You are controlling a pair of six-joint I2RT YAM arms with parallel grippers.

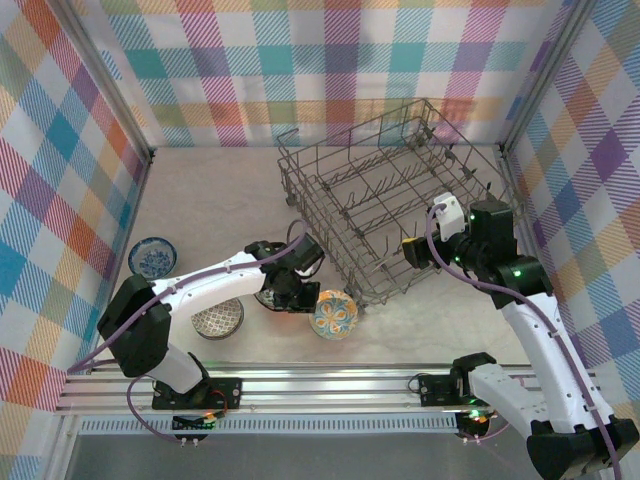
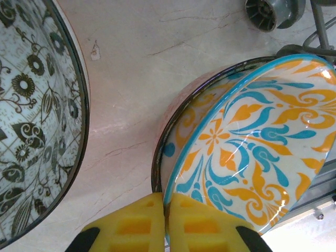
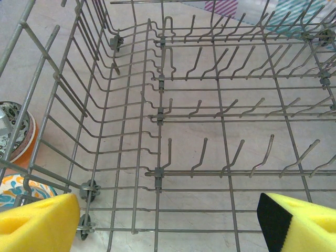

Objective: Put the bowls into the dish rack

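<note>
My left gripper [image 2: 167, 210] is shut on the near rim of the orange-yellow bowl [image 2: 252, 142], which tilts up over a dark-rimmed edge. From above, that bowl [image 1: 335, 313] lies just in front of the dish rack [image 1: 390, 210], with the left gripper [image 1: 305, 295] at its left rim. The dark floral bowl [image 2: 31, 121] sits beside it on the left, under the left wrist [image 1: 275, 295]. A grey mosaic bowl [image 1: 218, 318] and a blue bowl [image 1: 152, 257] rest further left. My right gripper [image 3: 168, 215] hangs open over the rack's near side [image 1: 415, 250], nothing between its fingers.
The dish rack [image 3: 210, 121] holds nothing; rows of upright tines cross its floor. One of its small wheels [image 2: 268, 13] is close to the held bowl. Plaid walls close in the table on three sides. Bare marble-look tabletop [image 1: 210, 200] lies left of the rack.
</note>
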